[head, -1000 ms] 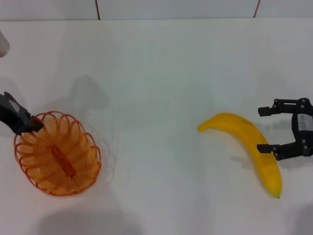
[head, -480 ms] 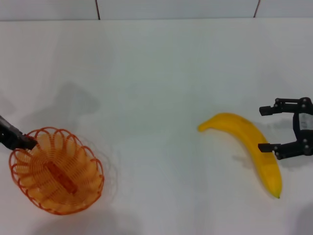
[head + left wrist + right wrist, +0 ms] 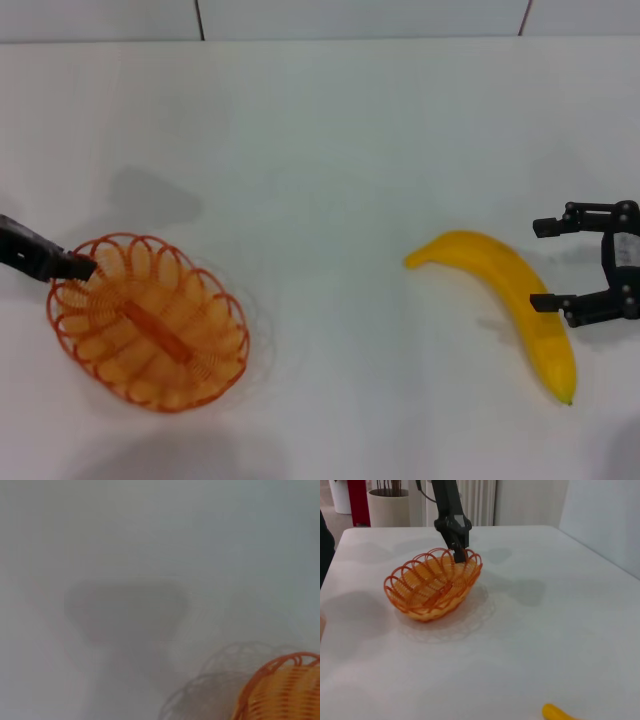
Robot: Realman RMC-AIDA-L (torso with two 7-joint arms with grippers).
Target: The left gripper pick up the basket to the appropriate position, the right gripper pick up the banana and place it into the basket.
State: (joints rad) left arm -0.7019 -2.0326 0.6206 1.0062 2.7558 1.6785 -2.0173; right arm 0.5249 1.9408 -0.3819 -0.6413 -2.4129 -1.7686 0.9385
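Note:
The orange wire basket (image 3: 150, 335) is at the left of the white table, tilted and seemingly lifted a little, with its shadow beneath. My left gripper (image 3: 80, 267) is shut on its rim on the far left side. The right wrist view shows the same grip (image 3: 459, 555) on the basket (image 3: 432, 587). The left wrist view shows only part of the basket (image 3: 280, 690). The yellow banana (image 3: 510, 295) lies on the table at the right. My right gripper (image 3: 540, 265) is open just to the right of it, jaws facing the banana's middle and not touching it. The banana's tip (image 3: 555, 713) shows in the right wrist view.
The white table (image 3: 330, 180) spans the view, with a tiled wall at the back. Beyond the table in the right wrist view stand a planter (image 3: 390, 505) and a radiator (image 3: 475, 502).
My left gripper has carried the basket to the right, toward the table's middle, and the basket has turned a little. The right gripper and the banana have not moved.

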